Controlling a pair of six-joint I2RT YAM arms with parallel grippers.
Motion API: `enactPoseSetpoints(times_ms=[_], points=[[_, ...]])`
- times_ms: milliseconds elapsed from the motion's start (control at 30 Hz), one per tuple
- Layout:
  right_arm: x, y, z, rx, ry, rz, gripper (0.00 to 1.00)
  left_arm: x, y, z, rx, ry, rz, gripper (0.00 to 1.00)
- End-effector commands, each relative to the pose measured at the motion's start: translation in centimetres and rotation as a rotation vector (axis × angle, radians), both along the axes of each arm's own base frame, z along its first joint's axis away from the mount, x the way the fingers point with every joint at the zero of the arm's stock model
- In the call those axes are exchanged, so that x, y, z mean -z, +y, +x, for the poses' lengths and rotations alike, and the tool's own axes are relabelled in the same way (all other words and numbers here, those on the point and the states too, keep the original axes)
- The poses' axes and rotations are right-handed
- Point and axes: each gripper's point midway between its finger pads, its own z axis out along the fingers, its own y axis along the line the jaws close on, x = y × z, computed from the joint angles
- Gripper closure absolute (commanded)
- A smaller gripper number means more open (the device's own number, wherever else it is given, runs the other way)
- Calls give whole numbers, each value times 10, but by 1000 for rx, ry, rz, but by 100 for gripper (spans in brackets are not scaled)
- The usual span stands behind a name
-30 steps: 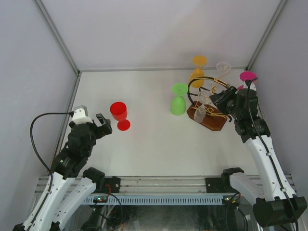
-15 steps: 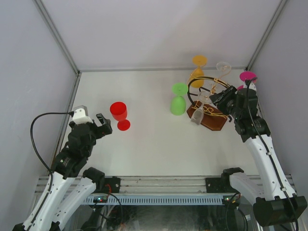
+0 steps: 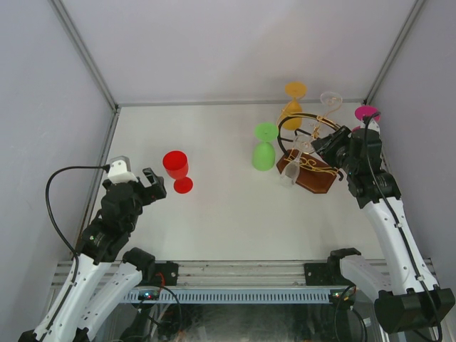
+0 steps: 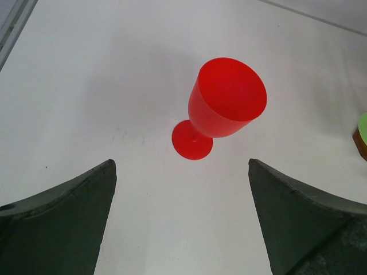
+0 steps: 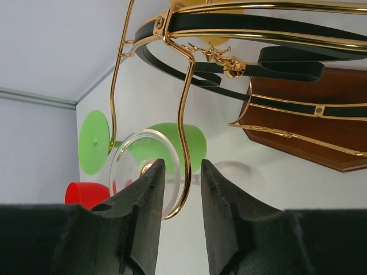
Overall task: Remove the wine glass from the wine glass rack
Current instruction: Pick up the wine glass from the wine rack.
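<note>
The wine glass rack (image 3: 315,179) stands at the right, with a dark wooden base, a black arch and gold wire arms (image 5: 184,103). A clear wine glass (image 3: 288,173) hangs tilted off its left side. In the right wrist view the glass's round foot (image 5: 133,163) sits by a curled wire end. My right gripper (image 3: 315,147) (image 5: 178,165) reaches in there, its jaws narrowly apart around the wire's curl and the foot's rim, touching neither side that I can see. My left gripper (image 3: 154,183) (image 4: 182,162) is open, far to the left.
A red goblet (image 3: 175,165) (image 4: 226,97) stands just ahead of the left gripper. A green goblet (image 3: 264,149) (image 5: 172,143) stands left of the rack. An orange glass (image 3: 294,100), another clear glass (image 3: 330,98) and a magenta one (image 3: 366,112) are behind the rack near the back wall.
The clear wine glass has swung a little to the left and lower off the rack's side. The right gripper has barely shifted; the left arm is still.
</note>
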Motion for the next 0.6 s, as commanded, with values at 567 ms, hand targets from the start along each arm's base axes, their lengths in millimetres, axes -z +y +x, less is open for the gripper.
enactPoseSetpoints(times_ms=[567], points=[[-32,2,7,-22,-83,-5,75,4,1,3,-10,5,5,0]])
